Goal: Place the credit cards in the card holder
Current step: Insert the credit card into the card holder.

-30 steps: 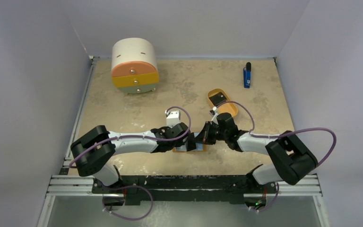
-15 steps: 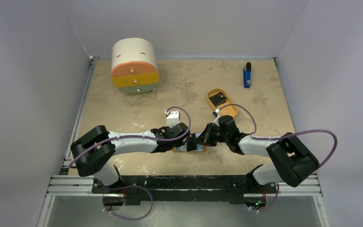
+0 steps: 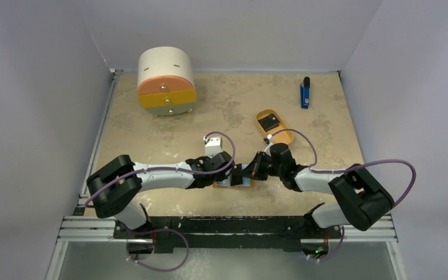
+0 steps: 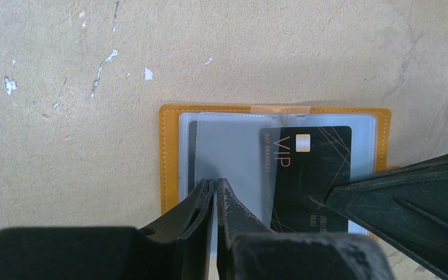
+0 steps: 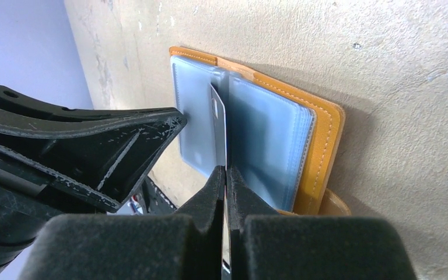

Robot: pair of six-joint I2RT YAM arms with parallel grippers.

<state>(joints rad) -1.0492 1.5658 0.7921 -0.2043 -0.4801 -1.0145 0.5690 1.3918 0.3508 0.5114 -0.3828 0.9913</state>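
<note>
The orange card holder [image 4: 169, 157] lies open on the table, its grey-blue pockets facing up. It also shows between the arms in the top view [image 3: 236, 184]. My left gripper [image 4: 216, 182] is shut on a translucent pocket leaf of the holder. My right gripper [image 5: 226, 170] is shut on a black credit card [image 4: 309, 169] marked VIP. The card's left part lies under the pocket leaf. In the right wrist view the card [image 5: 219, 114] shows edge-on among the pockets. A second black card [image 3: 270, 122] lies in the tan oval tray [image 3: 284, 138].
A round drawer cabinet [image 3: 165, 81] stands at the back left. A blue-and-black stick [image 3: 305, 93] lies at the back right. The two grippers [image 3: 228, 175] [image 3: 246, 174] meet close over the holder near the table's front edge.
My right gripper has moved only slightly with the card. The left arm has hardly moved.
</note>
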